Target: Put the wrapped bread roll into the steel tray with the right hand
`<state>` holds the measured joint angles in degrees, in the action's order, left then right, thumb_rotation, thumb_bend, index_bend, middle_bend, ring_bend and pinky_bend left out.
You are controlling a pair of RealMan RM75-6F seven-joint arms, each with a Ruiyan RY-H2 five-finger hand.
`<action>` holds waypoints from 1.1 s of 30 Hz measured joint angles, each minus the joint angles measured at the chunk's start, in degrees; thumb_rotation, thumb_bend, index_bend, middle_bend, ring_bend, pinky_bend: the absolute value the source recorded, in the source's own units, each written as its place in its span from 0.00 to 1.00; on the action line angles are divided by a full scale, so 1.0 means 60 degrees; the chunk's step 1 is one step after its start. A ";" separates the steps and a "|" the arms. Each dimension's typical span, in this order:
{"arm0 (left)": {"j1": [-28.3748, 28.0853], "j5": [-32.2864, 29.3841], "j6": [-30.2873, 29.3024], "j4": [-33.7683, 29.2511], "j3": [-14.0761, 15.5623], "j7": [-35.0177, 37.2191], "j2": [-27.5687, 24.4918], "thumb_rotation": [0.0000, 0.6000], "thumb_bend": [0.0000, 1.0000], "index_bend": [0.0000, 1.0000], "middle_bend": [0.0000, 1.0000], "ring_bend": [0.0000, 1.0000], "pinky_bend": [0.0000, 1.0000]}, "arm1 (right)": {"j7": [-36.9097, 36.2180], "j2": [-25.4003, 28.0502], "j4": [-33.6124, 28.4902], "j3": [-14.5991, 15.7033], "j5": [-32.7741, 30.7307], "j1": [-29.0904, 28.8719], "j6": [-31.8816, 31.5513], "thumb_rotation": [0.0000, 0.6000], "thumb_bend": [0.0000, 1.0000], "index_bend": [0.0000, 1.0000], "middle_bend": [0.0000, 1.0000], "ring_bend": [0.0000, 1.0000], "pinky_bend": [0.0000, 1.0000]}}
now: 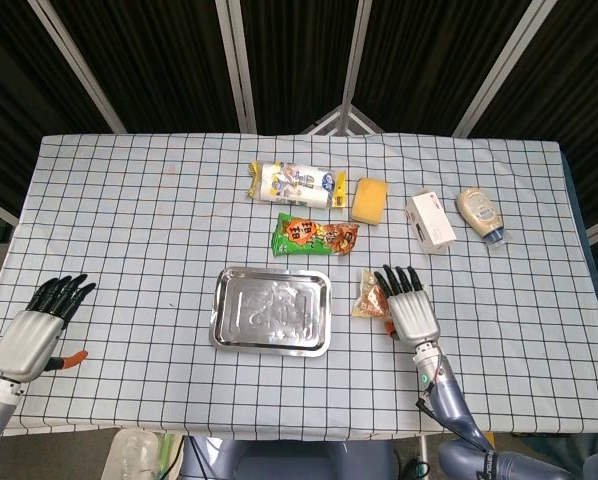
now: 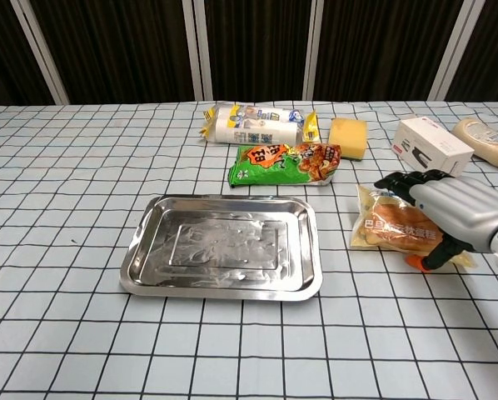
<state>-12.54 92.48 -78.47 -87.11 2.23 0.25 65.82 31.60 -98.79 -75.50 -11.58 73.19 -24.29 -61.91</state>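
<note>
The wrapped bread roll [image 2: 390, 227] [image 1: 369, 297] lies in a clear packet on the checked cloth, just right of the steel tray [image 2: 224, 248] [image 1: 271, 310]. My right hand [image 2: 449, 213] [image 1: 406, 304] hovers over the packet's right half with its fingers spread and holds nothing. The hand hides the right part of the roll in the head view. The tray holds nothing. My left hand [image 1: 37, 331] stays at the table's near left edge, fingers apart, holding nothing; it does not show in the chest view.
Behind the tray lie a green snack bag [image 1: 315, 236], a white and blue packet [image 1: 297, 183] and a yellow sponge block [image 1: 369, 200]. A white box [image 1: 430, 221] and a squeeze bottle [image 1: 480, 215] stand at the back right.
</note>
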 measured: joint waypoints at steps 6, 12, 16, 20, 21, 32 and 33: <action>-0.0009 0.0004 0.0012 -0.0004 0.0001 -0.0016 0.0005 1.00 0.06 0.00 0.00 0.00 0.00 | -0.0318 -0.0121 0.0097 0.0066 0.0287 -0.0033 -0.0452 1.00 0.35 0.59 0.59 0.47 0.68; 0.0011 0.0022 -0.0031 -0.0030 0.0010 -0.0020 -0.0008 1.00 0.06 0.00 0.00 0.00 0.00 | -0.0681 -0.0327 0.0452 0.0220 0.0797 -0.0103 -0.0945 1.00 0.35 0.59 0.60 0.47 0.69; -0.0004 -0.0005 0.0008 -0.0022 -0.0001 -0.0009 -0.0010 1.00 0.06 0.00 0.00 0.00 0.00 | -0.0479 -0.0317 0.0247 0.0247 0.0962 -0.0187 -0.1116 1.00 0.35 0.59 0.60 0.47 0.69; -0.0006 0.0012 0.0010 -0.0038 0.0010 -0.0024 -0.0014 1.00 0.06 0.00 0.00 0.00 0.00 | -0.0021 -0.0261 -0.0263 0.0211 0.1068 -0.0326 -0.1195 1.00 0.35 0.59 0.60 0.47 0.69; -0.0005 0.0014 0.0006 -0.0043 0.0011 -0.0024 -0.0017 1.00 0.06 0.00 0.00 0.00 0.00 | 0.0128 -0.0250 -0.0420 0.0187 0.1078 -0.0374 -0.1200 1.00 0.35 0.59 0.60 0.47 0.69; -0.0032 -0.0023 0.0040 -0.0022 -0.0016 0.0142 -0.0061 1.00 0.06 0.00 0.00 0.00 0.00 | 0.2605 -0.0639 -0.2215 -0.0551 0.0474 -0.1424 -0.0903 1.00 0.35 0.59 0.60 0.47 0.69; -0.0033 -0.0020 0.0040 -0.0023 -0.0013 0.0156 -0.0067 1.00 0.06 0.00 0.00 0.00 0.00 | 0.2761 -0.0775 -0.2252 -0.0627 0.0328 -0.1537 -0.0851 1.00 0.35 0.59 0.60 0.47 0.69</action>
<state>-12.73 92.35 -78.23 -87.25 2.15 1.18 65.42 48.17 -103.44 -89.02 -15.34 75.15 -33.51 -67.02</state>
